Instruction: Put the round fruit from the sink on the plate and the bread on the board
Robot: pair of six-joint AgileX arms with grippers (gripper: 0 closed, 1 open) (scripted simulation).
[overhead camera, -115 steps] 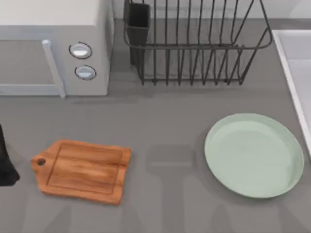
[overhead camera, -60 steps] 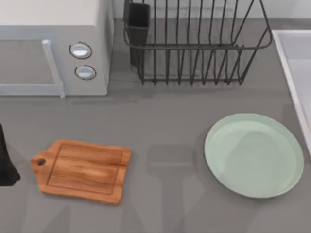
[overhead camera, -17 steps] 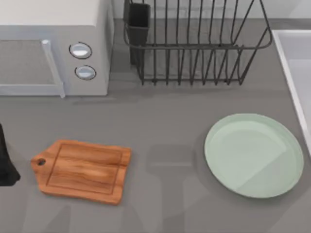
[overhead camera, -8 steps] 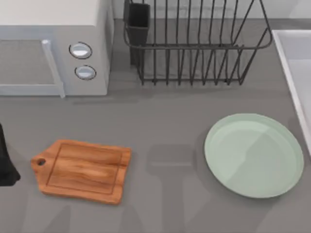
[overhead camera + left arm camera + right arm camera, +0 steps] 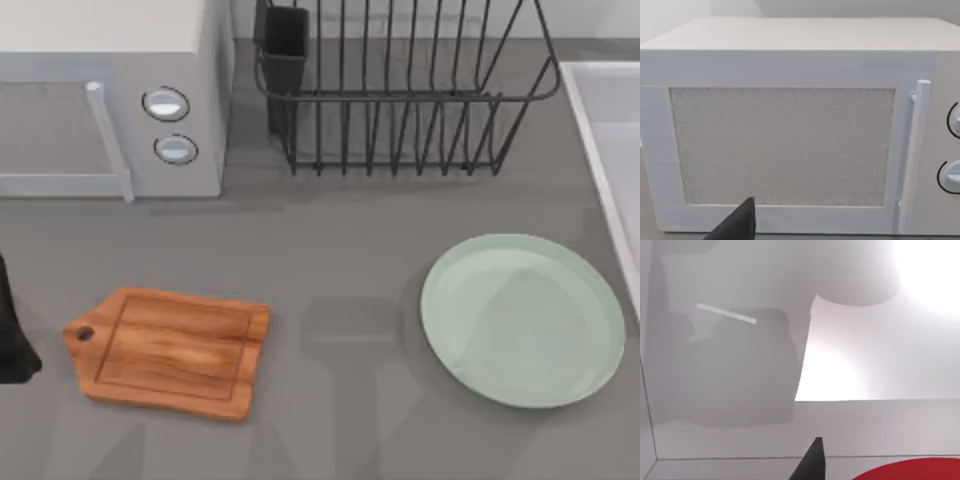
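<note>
One red round fruit [image 5: 905, 471] shows against the pale sink [image 5: 740, 465], just by the right tool's dark fingertip; whether that tool is open or holds the fruit I cannot tell. Plate [image 5: 523, 319] and board [image 5: 170, 350] sit bare on the surface [image 5: 340, 250]. Left arm [image 5: 12, 330] parked far left

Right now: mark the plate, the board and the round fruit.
plate [image 5: 523, 320], top view, bare middle of the mint-green dish.
board [image 5: 175, 350], top view, centre of the wooden face.
round fruit [image 5: 912, 471], right wrist view, red curved top at the picture's edge.
</note>
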